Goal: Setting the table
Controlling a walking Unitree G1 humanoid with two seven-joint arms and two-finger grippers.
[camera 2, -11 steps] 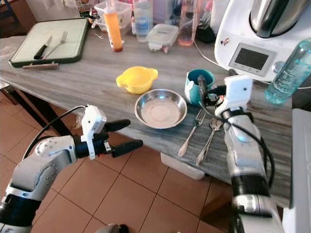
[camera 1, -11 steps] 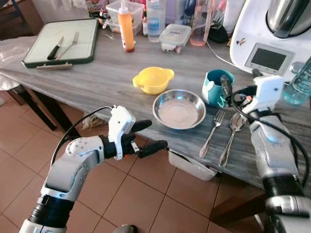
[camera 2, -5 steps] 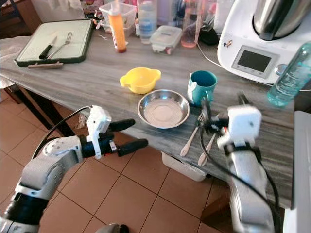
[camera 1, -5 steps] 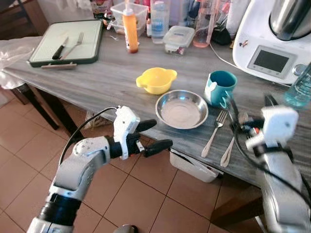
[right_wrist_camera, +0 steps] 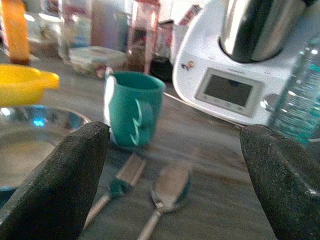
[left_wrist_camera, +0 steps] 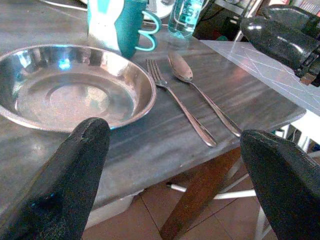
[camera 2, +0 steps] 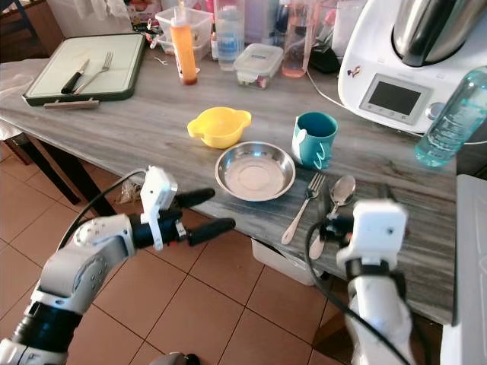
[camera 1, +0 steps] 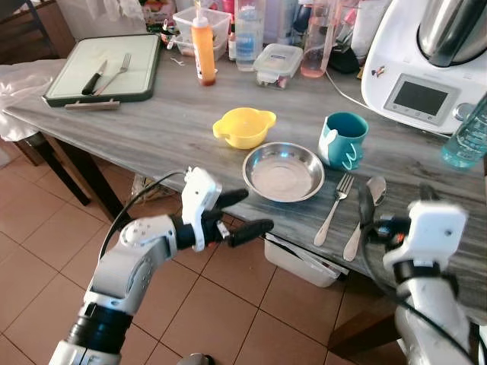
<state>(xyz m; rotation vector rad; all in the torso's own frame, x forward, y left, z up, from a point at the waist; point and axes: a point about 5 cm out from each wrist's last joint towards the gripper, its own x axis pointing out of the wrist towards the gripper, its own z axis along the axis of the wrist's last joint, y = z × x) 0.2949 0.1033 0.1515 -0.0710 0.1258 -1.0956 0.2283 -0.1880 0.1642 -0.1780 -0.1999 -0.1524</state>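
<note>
A steel bowl sits near the front edge of the grey wooden table. To its right lie a fork and a spoon, side by side. A teal mug stands just behind them, and a yellow bowl sits behind the steel bowl. My right gripper is open and empty, held at the table's front edge, just right of the spoon. My left gripper is open and empty, off the table edge in front of the steel bowl.
A green-rimmed cutting board with a knife and a fork lies at the far left. An orange bottle, plastic containers and bottles line the back. A white kitchen machine and a water bottle stand at the right. Below is tiled floor.
My right gripper has pulled back from beside the teal mug to the table's front edge. The left gripper has hardly moved.
</note>
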